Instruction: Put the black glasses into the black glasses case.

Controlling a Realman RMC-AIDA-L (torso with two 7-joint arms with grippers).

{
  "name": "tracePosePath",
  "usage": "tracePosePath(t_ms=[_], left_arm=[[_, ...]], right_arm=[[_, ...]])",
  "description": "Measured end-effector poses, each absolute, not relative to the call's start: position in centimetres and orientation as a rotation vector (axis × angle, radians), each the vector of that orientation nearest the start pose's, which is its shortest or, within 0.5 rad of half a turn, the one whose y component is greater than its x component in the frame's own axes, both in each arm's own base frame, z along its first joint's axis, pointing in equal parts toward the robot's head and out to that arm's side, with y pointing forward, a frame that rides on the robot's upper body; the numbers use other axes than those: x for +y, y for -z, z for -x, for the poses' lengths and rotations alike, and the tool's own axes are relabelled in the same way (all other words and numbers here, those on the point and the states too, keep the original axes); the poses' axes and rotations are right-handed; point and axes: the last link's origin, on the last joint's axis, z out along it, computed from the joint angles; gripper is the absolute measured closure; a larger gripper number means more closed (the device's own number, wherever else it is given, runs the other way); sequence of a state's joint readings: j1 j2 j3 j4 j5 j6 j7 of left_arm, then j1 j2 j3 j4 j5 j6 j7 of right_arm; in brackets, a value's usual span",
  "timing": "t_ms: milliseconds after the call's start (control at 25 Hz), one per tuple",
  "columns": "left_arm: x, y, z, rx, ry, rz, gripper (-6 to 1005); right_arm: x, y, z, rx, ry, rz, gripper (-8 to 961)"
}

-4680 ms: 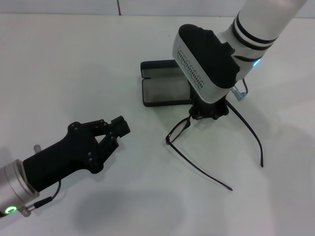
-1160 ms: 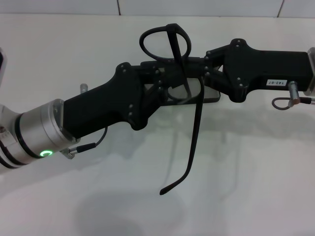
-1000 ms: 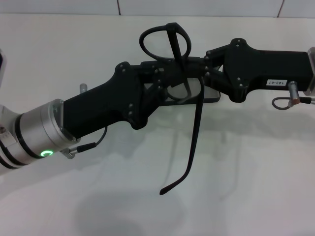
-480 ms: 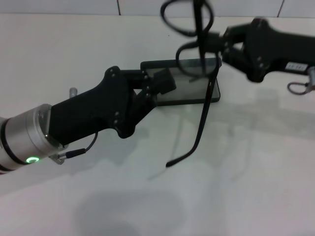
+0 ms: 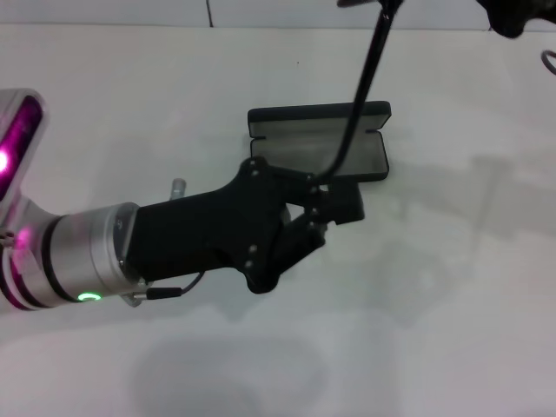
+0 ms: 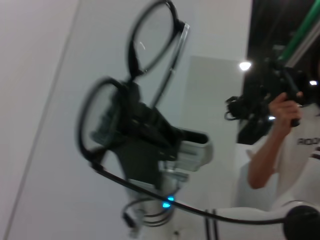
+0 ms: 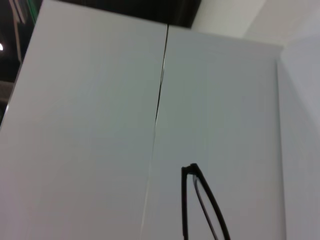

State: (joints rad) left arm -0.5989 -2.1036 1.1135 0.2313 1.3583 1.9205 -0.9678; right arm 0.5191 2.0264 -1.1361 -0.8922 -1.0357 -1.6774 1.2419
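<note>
Holding the black glasses (image 6: 127,90) aloft, the right gripper (image 6: 137,137) sits well above the table, almost out of the head view at its top right corner. L wrist view shows the R gripper clamped on the frame at the bridge area between the two lenses, lenses upright, one above the other. One temple arm (image 5: 356,95) hangs down from the R gripper; in the head view it crosses in front of the black glasses case (image 5: 317,143), and its tip ends just by the left gripper (image 5: 334,204). Contact between tip and L fingers: cannot tell.

L gripper: well above the white table (image 5: 452,287), reaching in from the near left side, fingers (image 5: 347,201) pointing toward the case. Fingers appear closed together w/ nothing between them.

Case: lies open on the table, just beyond the L gripper fingertips, grey lining facing up, lid section on the far side. Nothing rests inside; the glasses are above it, not in it.

R wrist view: only a wall panel w/ a vertical seam and part of the glasses (image 7: 200,200), a temple end and lens rim.

L wrist view, behind the R gripper: a person (image 6: 285,135) in a white T-shirt holding a dark device.
</note>
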Motion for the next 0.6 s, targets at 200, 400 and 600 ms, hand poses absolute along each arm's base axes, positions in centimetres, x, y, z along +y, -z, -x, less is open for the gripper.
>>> tracePosePath(t_ms=[200,400,600], left_arm=[[26.5,4.5,17.8,-0.195,1.699,2.732,957],[26.7,3.9,17.5,-0.167,1.774,2.610,957],[26.9,3.3,17.7,-0.179,1.802,2.528,957]], right_arm=[[34.6,-4.8,-12.4,-0.169,-1.584,2.412,918],[35.0,-2.3,-12.8,-0.113,-1.545,2.471,919],[34.9,-0.9,-13.3,-0.082,-1.475,2.526,919]])
